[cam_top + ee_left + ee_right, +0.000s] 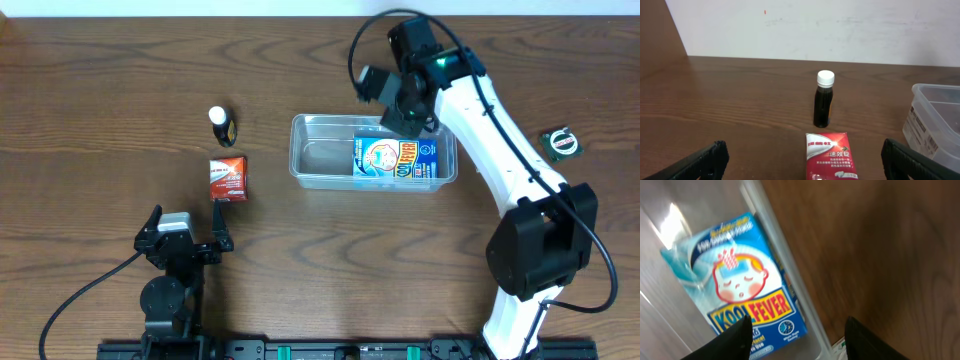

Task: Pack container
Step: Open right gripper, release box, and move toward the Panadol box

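A blue Kool Fever box (395, 158) lies inside the clear rectangular plastic container (322, 160) on the tabletop (100, 100); right fingers (730, 340) above it are spread, empty — placing looks done. Next (right fingers open): grasp the green-and-white item right of the container.

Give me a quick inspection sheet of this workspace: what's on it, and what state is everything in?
Surface: dark wood-grain table.
Job's things: clear container holds a blue Kool Fever box lying flat in its right half; red packet and upright white-capped bottle on the table to its left.
Next to pack: small green-and-white item at the far right.
Grippers: left gripper open, empty, facing the packet; right gripper open, empty, above the container's right end.
Cables: black cables loop from both arms.
Surroundings: white wall behind the table.
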